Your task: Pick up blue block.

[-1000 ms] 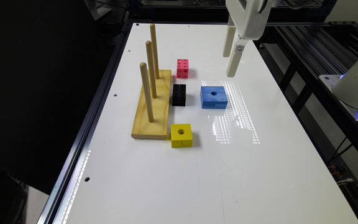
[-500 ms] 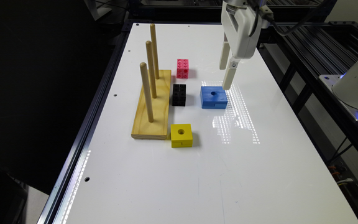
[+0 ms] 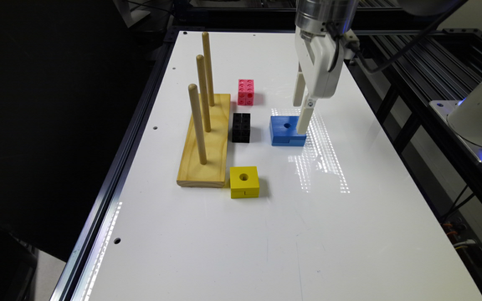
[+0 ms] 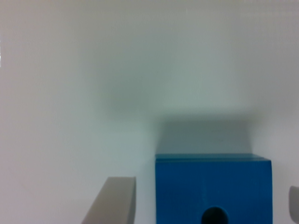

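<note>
The blue block [image 3: 285, 130] lies flat on the white table [image 3: 266, 234], its round hole facing up, near the table's middle. My gripper [image 3: 300, 117] hangs just over the block's side toward the exterior view's right, low above the table. In the wrist view the blue block [image 4: 212, 186] sits between the two grey fingers [image 4: 114, 200], which stand wide apart on either side of it. The gripper [image 4: 204, 207] is open and touches nothing that I can see.
A black block [image 3: 241, 127] sits close beside the blue one, toward the exterior view's left. A pink block [image 3: 245, 92] lies farther back and a yellow block with a hole [image 3: 244, 182] nearer the front. A wooden base with three upright pegs [image 3: 204, 142] stands to the left of them in the exterior view.
The gripper has come down and moved toward the exterior view's left, from high above the table to just over the blue block. The blocks have not moved.
</note>
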Motion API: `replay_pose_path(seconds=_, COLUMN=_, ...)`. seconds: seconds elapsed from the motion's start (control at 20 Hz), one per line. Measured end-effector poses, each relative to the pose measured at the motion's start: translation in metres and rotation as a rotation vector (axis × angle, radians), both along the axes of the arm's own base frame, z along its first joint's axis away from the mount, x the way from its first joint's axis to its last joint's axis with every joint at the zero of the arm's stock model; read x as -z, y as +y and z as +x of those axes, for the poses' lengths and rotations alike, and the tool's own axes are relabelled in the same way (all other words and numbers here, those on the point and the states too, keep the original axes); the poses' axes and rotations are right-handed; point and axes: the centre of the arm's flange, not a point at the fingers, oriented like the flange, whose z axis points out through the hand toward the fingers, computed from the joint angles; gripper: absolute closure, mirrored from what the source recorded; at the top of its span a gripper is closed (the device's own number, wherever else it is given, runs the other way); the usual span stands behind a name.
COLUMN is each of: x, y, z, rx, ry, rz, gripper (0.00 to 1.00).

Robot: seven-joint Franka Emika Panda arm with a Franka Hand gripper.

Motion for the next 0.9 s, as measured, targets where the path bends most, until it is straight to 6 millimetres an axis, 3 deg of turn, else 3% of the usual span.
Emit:
replay_pose_path(seconds=0.6, x=-0.006, y=0.004, z=0.01, rx=-0.008, ry=-0.02, rz=0.002, gripper=0.0)
replay_pose_path(seconds=0.9, x=0.022, y=0.005, z=0.01, rx=-0.007, ry=-0.009, rz=0.005, gripper=0.0)
